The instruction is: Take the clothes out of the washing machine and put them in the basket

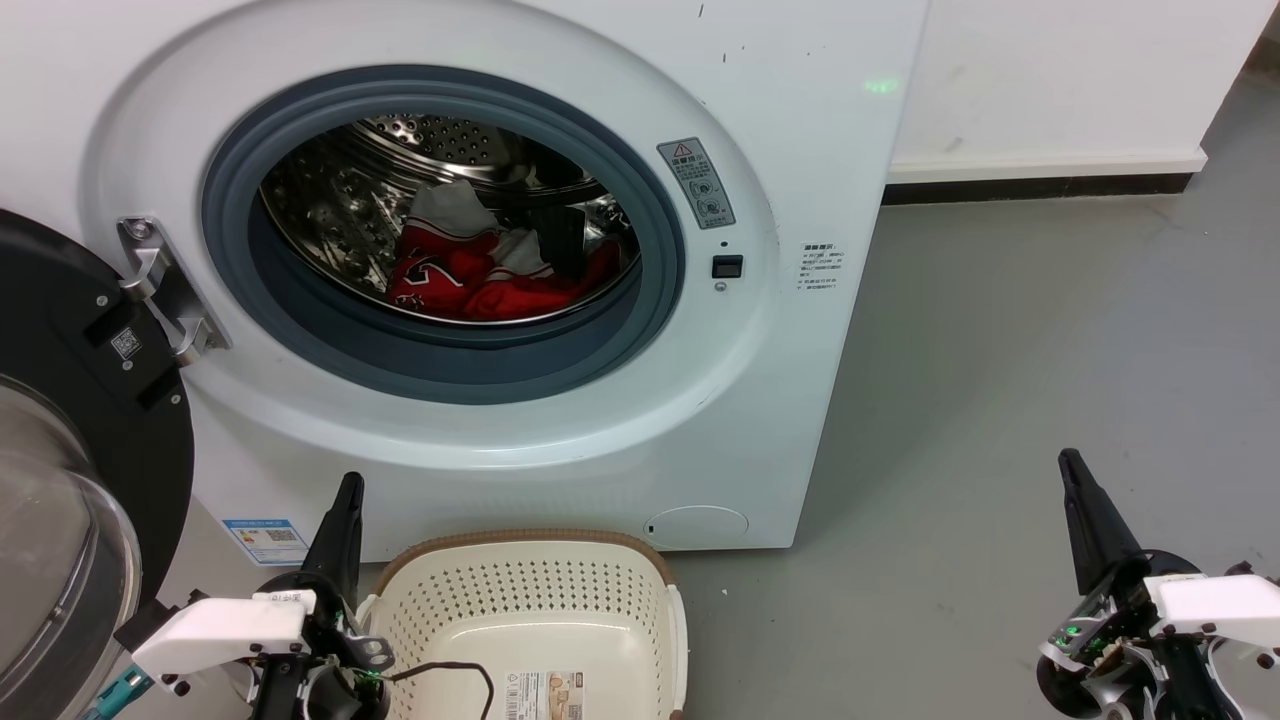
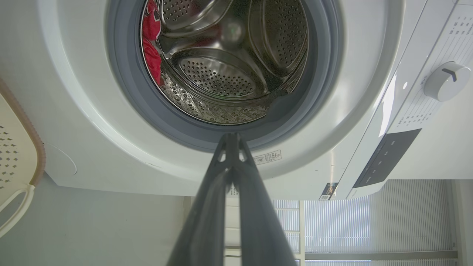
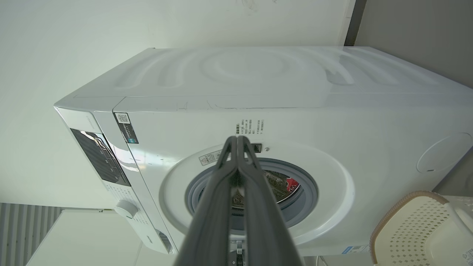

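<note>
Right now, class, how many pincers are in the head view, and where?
2: the left pincer at lower left, beside the basket; the right pincer at lower right, over the floor.

Bright, even indoor light, shadows soft. The steel drum (image 1: 330, 190) glints sharply; a faint green flare spots the front of the washing machine (image 1: 800, 110). Wrist views bow straight edges toward their borders; the head view is crisp.

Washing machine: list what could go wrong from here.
1. The clothes lie deep in the drum, behind the grey seal; a reaching arm might scrape that rim.
2. The open door stands beside the left gripper and might get bumped.
3. The basket sits low; a jersey could drape over its rim.
</note>
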### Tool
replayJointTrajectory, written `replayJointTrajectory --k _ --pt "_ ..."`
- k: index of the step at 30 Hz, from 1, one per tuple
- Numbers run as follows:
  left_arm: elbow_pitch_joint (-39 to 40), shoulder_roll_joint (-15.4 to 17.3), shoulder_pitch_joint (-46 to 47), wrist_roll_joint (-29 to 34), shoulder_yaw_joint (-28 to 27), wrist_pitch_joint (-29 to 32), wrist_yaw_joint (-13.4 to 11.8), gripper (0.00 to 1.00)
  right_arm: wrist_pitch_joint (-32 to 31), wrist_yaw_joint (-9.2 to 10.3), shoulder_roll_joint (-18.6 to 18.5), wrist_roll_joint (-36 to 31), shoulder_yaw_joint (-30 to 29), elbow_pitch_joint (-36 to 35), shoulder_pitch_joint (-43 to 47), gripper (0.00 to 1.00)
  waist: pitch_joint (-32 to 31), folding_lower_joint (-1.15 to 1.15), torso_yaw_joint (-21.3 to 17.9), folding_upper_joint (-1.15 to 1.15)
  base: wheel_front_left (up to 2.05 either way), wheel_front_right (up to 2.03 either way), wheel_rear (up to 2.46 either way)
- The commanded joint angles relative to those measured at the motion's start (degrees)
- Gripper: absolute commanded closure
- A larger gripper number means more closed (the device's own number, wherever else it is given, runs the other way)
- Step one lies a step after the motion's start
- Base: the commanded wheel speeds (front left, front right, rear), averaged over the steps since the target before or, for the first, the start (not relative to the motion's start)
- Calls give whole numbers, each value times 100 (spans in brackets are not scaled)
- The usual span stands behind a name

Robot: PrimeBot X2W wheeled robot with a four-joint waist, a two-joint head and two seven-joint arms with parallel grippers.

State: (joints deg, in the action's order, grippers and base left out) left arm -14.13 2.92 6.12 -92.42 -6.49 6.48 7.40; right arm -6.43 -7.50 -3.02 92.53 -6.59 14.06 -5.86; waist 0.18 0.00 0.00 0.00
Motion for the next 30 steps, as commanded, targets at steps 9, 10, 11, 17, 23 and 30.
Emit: replayJointTrajectory --k 9,10,11,17,23,30 --pt "6 -11 32 0 -16 20 24 100 -17 2 21 -29 -2 10 -79 100 0 0 0 0 0 0 0" --pt "6 -11 32 0 -16 20 24 100 -16 2 21 -29 -2 10 -79 100 0 0 0 0 0 0 0" --pt "6 -11 32 0 -16 20 24 100 -16 2 21 -29 -2 10 -79 100 0 0 0 0 0 0 0" --pt "6 -11 32 0 -16 20 24 100 -16 2 21 -29 -1 10 -79 100 0 0 0 0 0 0 0" --pt "6 -11 32 0 -16 20 24 100 -15 2 21 -28 -1 10 -79 100 0 0 0 0 0 0 0" --pt "-55 -3 -36 3 70 -46 -5 0 63 0 3 -14 73 20 55 0 1 0 0 0 0 0 0"
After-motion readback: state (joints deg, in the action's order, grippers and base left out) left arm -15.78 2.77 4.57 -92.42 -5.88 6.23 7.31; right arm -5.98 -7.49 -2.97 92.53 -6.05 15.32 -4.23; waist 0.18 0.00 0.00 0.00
